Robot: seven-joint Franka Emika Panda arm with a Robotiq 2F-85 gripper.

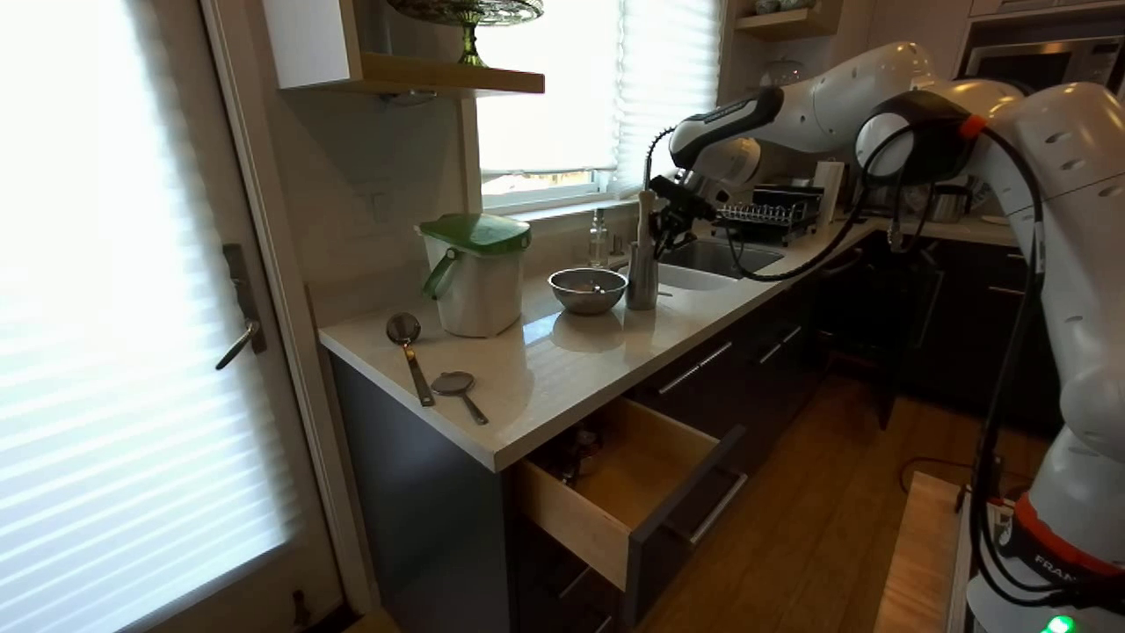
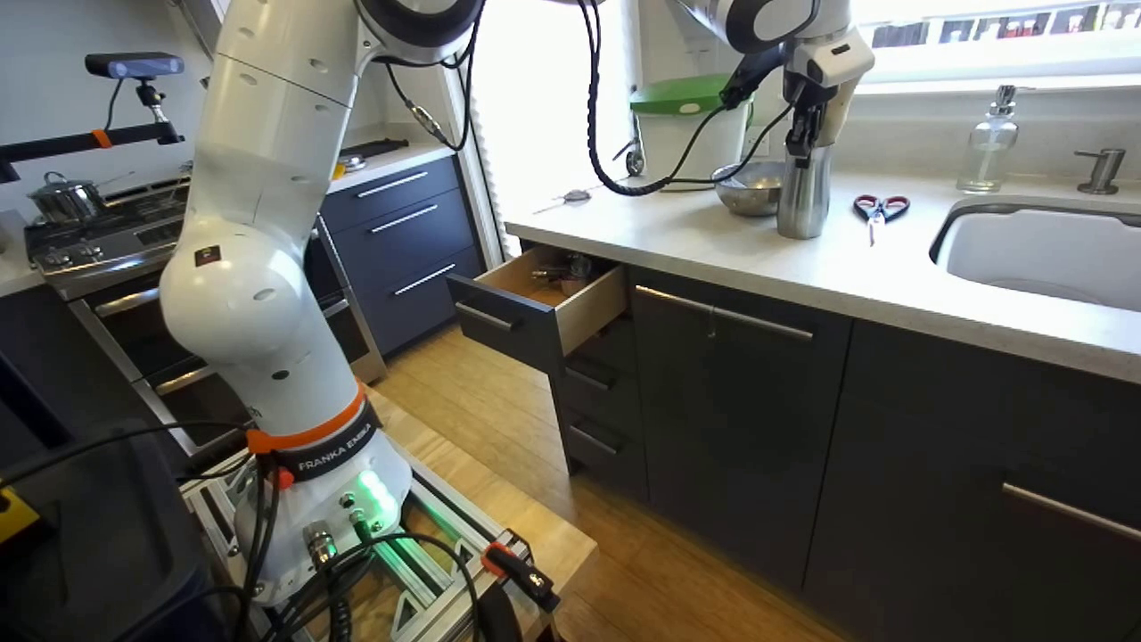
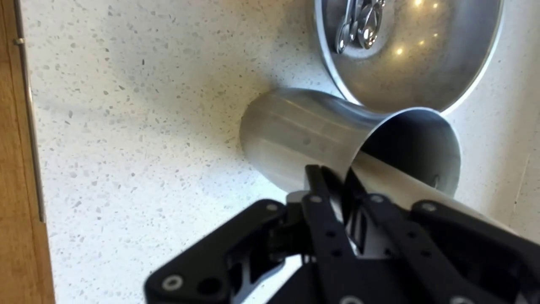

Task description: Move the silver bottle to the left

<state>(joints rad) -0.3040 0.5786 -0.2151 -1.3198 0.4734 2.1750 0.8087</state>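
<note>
Lowest and closest in the wrist view, the claw pinches the wall of the silver bottle at its open mouth, apparently one finger inside and one outside. The bottle fills the middle of that frame; in both exterior views it stands upright on the surface. A thin, smooth wall held at one spot may slip or twist if lifted fast. A pale rod juts from the mouth, close by the claw; its weight could tip the bottle or foul the wrist. Beyond, at upper right, sits the metal bowl with small spoons inside; whether it touches the bottle I cannot tell. Both exterior views put it just left of the bottle, so a low leftward push would likely shove it. Farther left stands the green-lidded container, the next thing to knock if the move runs long.
</note>
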